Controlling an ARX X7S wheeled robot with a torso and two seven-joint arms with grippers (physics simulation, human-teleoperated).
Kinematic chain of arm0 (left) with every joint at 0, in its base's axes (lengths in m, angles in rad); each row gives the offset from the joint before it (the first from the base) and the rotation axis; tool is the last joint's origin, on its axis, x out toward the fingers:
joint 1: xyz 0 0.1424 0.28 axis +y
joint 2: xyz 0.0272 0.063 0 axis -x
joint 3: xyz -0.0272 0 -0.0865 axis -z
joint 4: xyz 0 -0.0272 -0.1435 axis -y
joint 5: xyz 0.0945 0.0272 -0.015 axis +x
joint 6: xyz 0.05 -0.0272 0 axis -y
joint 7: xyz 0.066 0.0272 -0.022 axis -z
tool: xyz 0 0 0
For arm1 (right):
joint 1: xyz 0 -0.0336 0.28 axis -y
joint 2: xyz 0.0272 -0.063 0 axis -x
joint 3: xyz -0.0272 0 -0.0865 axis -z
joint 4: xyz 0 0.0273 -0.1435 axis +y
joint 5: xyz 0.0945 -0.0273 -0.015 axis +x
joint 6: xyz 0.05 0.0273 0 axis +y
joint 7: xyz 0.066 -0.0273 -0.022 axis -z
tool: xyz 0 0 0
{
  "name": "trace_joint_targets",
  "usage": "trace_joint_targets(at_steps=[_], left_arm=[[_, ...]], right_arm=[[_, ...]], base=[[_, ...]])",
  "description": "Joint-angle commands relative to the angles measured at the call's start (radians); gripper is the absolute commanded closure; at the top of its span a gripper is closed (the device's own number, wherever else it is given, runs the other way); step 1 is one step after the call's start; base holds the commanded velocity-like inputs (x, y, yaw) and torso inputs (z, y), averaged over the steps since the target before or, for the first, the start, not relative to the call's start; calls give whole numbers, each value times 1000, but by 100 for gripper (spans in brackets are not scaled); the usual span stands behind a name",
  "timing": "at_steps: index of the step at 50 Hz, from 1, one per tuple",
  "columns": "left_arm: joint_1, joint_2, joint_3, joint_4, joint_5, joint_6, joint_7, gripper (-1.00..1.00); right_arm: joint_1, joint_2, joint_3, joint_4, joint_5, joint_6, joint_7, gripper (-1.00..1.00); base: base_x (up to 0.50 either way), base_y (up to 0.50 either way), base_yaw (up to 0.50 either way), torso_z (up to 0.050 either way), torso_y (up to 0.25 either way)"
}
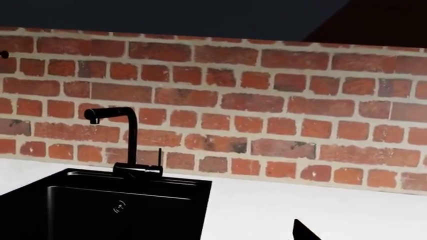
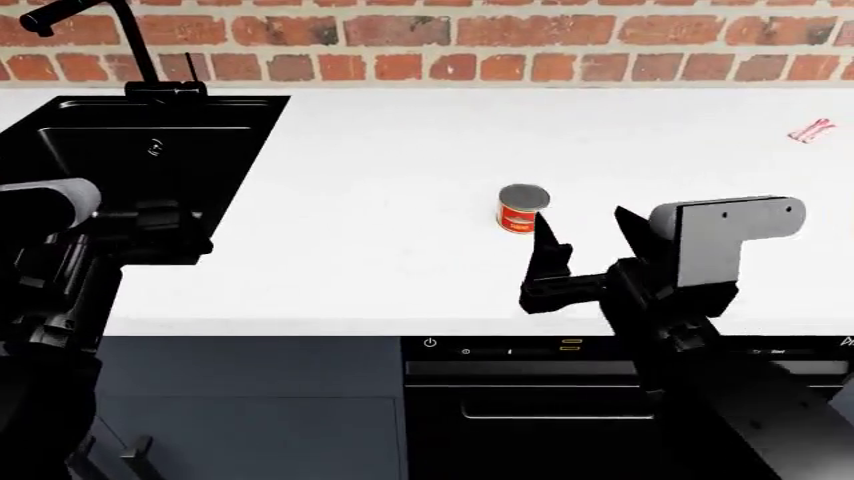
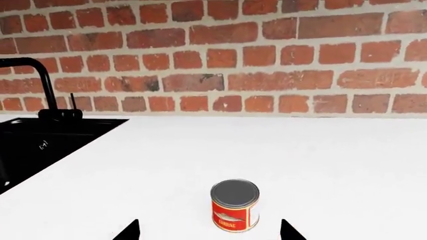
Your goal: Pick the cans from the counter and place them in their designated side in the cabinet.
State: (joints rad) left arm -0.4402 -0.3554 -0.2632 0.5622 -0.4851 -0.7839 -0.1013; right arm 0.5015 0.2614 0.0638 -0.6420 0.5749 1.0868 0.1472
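The red-labelled can (image 2: 522, 208) is standing upright mid-surface (image 2: 360, 200), nearer the front edge. I am holding my right claw (image 2: 585, 232) spread apart just before it; pushing in off-centre risks toppling the can.

The robot's body is mostly matte black with pale grey parts. The right arm (image 2: 694, 330) is built of blocky black segments, and near its wrist sits a light grey, flat-sided housing (image 2: 721, 235) with rounded corners. The right hand (image 2: 585, 238) is black, with two thin, pointed, wedge-shaped fingers (image 2: 545, 250) on a black crossbar. The left arm (image 2: 54, 290) is also black and chunky, topped by a rounded pale grey cylindrical cap (image 2: 47, 205). In the right wrist view only two dark pointed fingertips (image 3: 130, 231) show. No cables, screws or markings can be made out.
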Motion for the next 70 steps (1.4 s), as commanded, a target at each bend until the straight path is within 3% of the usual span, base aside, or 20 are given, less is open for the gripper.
trace_joint_targets(at_steps=[1, 25, 70], left_arm=[[-6, -12, 14, -34, 30, 30, -4, -100], [24, -11, 4, -42, 21, 40, -7, -100], [28, -20, 6, -43, 4, 41, -20, -100]], right_arm=[[107, 31, -68, 118, 9, 50, -37, -100], [183, 63, -205, 284, -72, -23, -68, -100], [265, 41, -252, 599, -131, -202, -130, -100]], base=[[0, 0, 0, 0, 0], [0, 0, 0, 0, 0], [0, 0, 0, 0, 0]])
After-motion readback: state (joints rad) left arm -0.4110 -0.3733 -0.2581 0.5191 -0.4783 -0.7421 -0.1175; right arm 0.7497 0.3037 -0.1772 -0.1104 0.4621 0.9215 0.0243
